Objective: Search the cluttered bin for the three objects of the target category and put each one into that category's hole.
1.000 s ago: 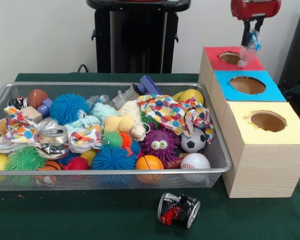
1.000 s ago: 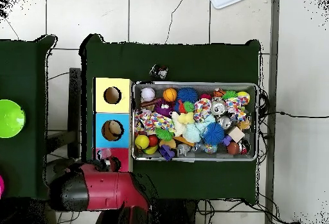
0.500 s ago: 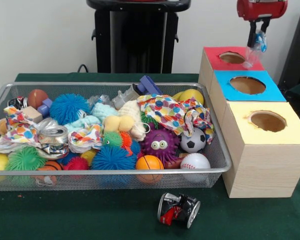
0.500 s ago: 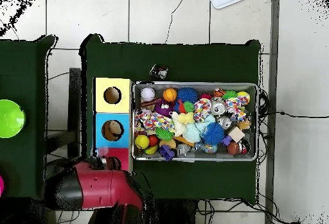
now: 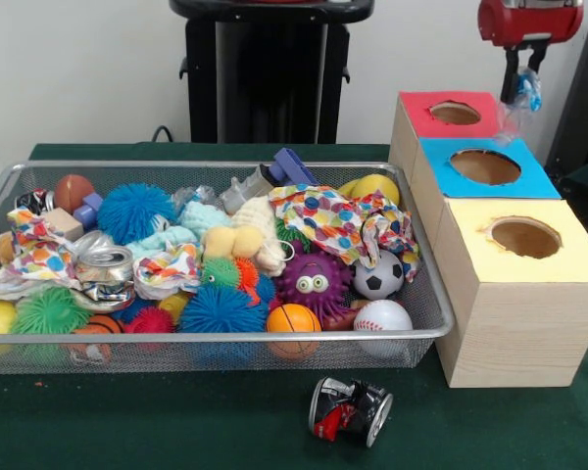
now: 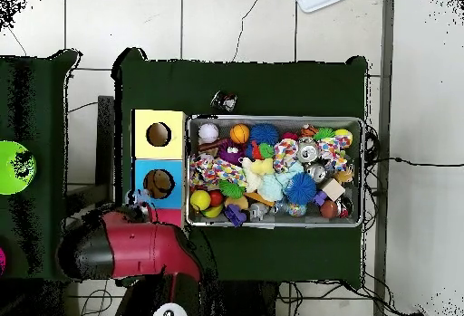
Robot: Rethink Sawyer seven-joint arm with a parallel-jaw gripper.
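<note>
My gripper (image 5: 522, 80) hangs at the top right, shut on a small see-through plastic bottle (image 5: 515, 114) with a bluish label. The bottle dangles beyond the right edge of the red box top, to the right of and above the red-topped hole (image 5: 455, 113). In the overhead view the red arm (image 6: 136, 251) covers most of the red top (image 6: 169, 215), and the gripper itself is hard to make out there. The wire-mesh bin (image 5: 216, 339) is full of toys and also shows in the overhead view (image 6: 365, 169). I cannot pick out other bottles in it with certainty.
The blue-topped hole (image 5: 485, 166) and yellow-topped hole (image 5: 524, 237) lie in front of the red one. A crushed can (image 5: 350, 409) lies on the green cloth before the bin. Polka-dot paper wads (image 5: 338, 220) and silver cans (image 5: 106, 264) lie among the toys.
In the front view my gripper with the bottle has moved right, from over the red hole's rim to past the box's right edge. The bin's contents are unchanged.
</note>
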